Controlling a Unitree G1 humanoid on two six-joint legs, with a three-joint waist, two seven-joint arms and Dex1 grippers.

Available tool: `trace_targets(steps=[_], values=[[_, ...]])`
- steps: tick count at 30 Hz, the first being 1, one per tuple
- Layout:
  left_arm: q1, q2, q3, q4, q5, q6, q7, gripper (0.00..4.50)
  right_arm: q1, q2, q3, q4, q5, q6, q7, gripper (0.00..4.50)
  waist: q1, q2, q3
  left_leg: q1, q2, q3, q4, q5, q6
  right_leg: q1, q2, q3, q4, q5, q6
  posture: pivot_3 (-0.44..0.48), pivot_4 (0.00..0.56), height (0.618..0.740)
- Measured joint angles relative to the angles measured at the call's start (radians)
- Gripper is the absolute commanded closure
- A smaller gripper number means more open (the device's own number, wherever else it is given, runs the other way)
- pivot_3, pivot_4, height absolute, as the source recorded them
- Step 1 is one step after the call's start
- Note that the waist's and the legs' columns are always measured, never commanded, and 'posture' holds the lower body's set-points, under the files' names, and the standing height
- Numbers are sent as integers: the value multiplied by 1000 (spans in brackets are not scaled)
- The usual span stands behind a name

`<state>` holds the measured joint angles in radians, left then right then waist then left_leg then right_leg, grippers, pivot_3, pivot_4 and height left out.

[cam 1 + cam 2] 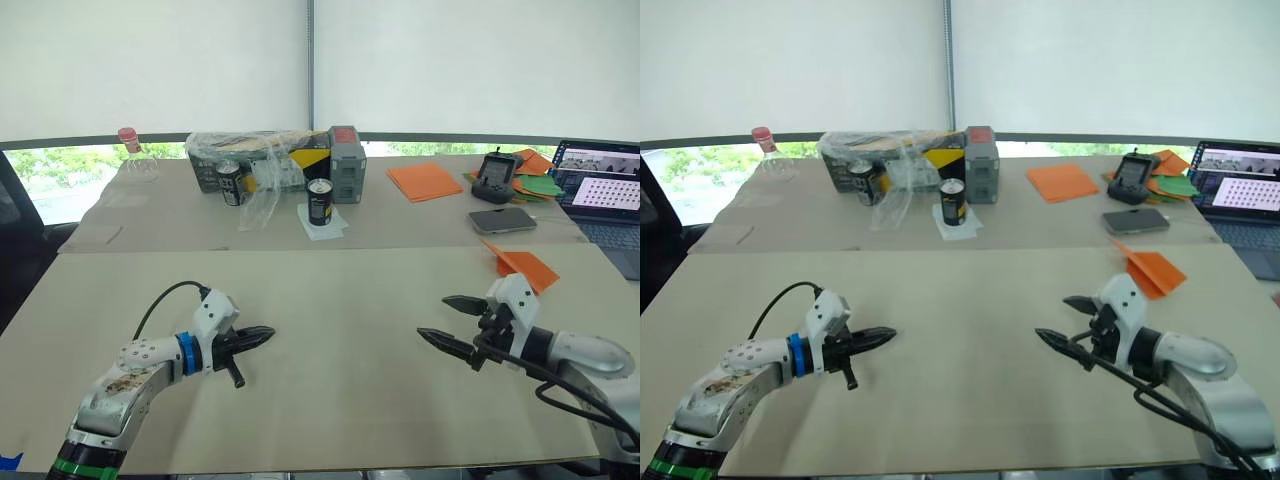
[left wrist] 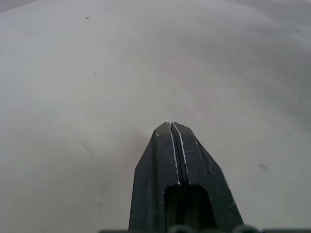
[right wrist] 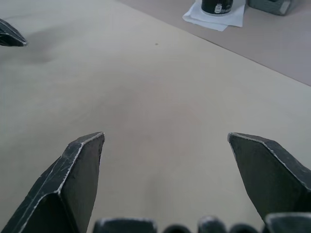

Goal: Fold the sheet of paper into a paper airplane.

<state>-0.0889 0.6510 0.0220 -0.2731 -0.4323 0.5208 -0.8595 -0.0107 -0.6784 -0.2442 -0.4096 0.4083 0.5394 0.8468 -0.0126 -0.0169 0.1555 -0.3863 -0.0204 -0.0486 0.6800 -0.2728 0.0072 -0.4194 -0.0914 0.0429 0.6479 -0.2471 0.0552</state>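
The right hand (image 1: 446, 320) is held wide open and empty above the bench (image 1: 340, 330); the left hand (image 1: 262, 336) is pressed closed, empty. The paper airplane (image 1: 524, 266) is seen lying just beyond the right hand.

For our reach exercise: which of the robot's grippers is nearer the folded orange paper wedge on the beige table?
Right. The right gripper hovers just short of the folded orange paper wedge; the left gripper is far across the table.
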Motion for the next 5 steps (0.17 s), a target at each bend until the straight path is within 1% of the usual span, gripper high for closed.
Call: trace_targets(steps=[5], values=[[31, 1, 4, -14, 16, -24, 18, 4500, 34, 31, 11, 0, -28, -78, -41, 11, 0, 0, 0, 0, 0, 0, 0, 0, 0, 0, -1, 0, 0, 0, 0, 0, 150, 740]])
